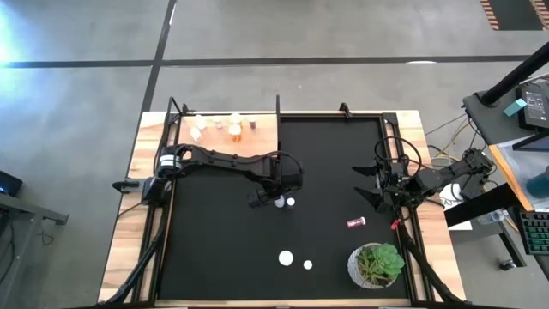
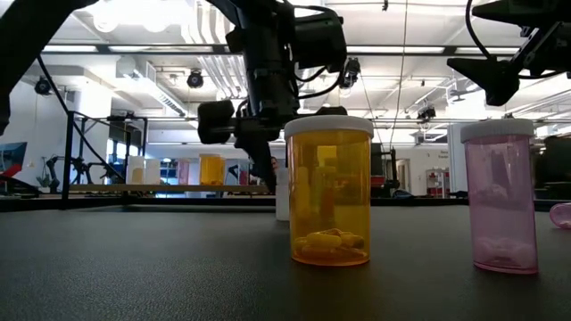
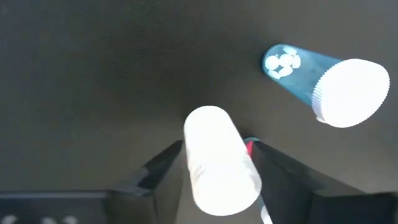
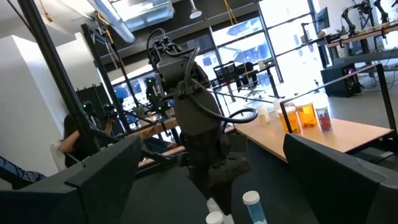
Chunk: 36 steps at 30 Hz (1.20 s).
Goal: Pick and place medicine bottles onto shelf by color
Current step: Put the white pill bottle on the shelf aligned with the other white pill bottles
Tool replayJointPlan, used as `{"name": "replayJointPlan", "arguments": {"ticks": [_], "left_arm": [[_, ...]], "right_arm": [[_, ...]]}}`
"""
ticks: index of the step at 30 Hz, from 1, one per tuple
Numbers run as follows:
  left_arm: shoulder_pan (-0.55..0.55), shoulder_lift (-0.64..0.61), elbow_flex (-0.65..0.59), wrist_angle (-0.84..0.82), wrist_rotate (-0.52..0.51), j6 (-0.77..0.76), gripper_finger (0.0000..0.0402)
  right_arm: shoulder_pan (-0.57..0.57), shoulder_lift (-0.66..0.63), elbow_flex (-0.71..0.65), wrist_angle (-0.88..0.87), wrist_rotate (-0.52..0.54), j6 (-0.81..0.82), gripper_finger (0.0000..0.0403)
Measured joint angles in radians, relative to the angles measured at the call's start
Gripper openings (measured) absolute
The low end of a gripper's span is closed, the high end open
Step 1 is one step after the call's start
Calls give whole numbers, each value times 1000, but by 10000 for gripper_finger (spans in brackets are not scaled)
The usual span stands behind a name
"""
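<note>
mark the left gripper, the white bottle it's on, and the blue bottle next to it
left gripper [image 3: 217, 152]: left wrist view, midway between its fingertips.
white bottle [image 3: 214, 155]: left wrist view, on its side wall.
blue bottle [image 3: 298, 70]: left wrist view, on its tinted body.

Pink bottle [image 2: 561, 215] cut by the low view's edge — white bottle [image 2: 282, 194] half-hidden behind orange bottle [image 2: 328, 191]

Two matte-black jointed arms, boxy segments linked by rounded joints, trail looped black cables. The left tool [image 3: 214, 163] ends in two flat, angular dark fingers [image 3: 163, 171] with a small red mark between them; the right tool [image 1: 371, 184] carries broad black prongs.
</note>
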Motion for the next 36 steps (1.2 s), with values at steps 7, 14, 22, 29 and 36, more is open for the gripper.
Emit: {"name": "replayJointPlan", "arguments": {"ticks": [7, 14, 22, 29, 36], "left_arm": [[-12, 0, 0, -5, 5, 7, 118], [-18, -56, 0, -125, 11, 35, 136], [1, -211, -12, -394, -57, 37, 131], [53, -419, -151, -476, -187, 36, 130], [159, -644, -422, -448, -186, 32, 130]], "right_arm": [[0, 0, 0, 0, 0, 0, 384], [0, 0, 0, 0, 0, 0, 384], [0, 0, 0, -1, 0, 0, 384], [0, 0, 0, 0, 0, 0, 384], [0, 0, 0, 0, 0, 0, 384]]}}
